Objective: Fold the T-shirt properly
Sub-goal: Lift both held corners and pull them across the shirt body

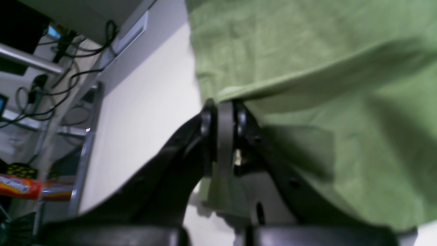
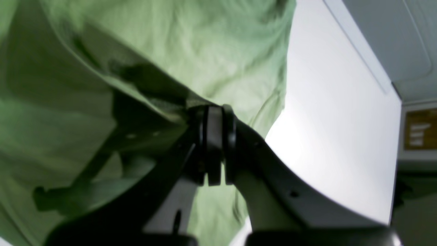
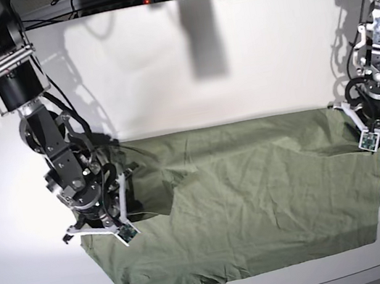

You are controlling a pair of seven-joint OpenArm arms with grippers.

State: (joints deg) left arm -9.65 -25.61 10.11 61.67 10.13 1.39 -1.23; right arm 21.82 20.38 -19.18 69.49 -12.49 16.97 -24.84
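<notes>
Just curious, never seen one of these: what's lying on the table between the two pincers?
In the base view, only the wrinkled olive-green cotton T-shirt spans the stretch from the left pincer to the right pincer; each is shut on an edge of it.

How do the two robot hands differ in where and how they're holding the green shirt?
The left gripper pinches the T-shirt at its far corner on the base view's right, where the cloth lies fairly flat. The right gripper grips the opposite side, nearer the front, where the fabric is bunched and folded over. Its arm leans further over the table. Both have their fingers shut on an edge of cloth.
</notes>
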